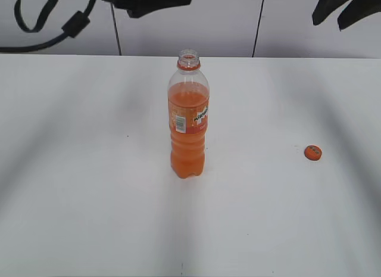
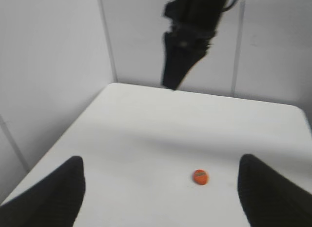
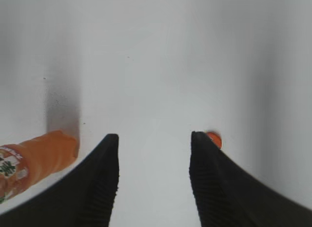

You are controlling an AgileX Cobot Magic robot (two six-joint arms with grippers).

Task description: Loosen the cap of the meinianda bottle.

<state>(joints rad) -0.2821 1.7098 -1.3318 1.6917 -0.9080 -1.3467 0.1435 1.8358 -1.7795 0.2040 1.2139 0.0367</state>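
The meinianda bottle (image 1: 189, 122) stands upright mid-table with orange soda, an orange label and an open neck; no cap is on it. Its lower part shows at the left of the right wrist view (image 3: 34, 163). The orange cap (image 1: 312, 152) lies flat on the table to the bottle's right. It also shows in the left wrist view (image 2: 200, 176) and partly behind a finger in the right wrist view (image 3: 214, 138). My left gripper (image 2: 158, 188) is open and empty, raised high. My right gripper (image 3: 153, 154) is open and empty above the table, between bottle and cap.
The white table (image 1: 89, 187) runs back to a grey panelled wall (image 1: 226, 21). Both arms hang dark at the top of the exterior view, left (image 1: 149, 0) and right (image 1: 348, 6). The right arm shows in the left wrist view (image 2: 190, 36).
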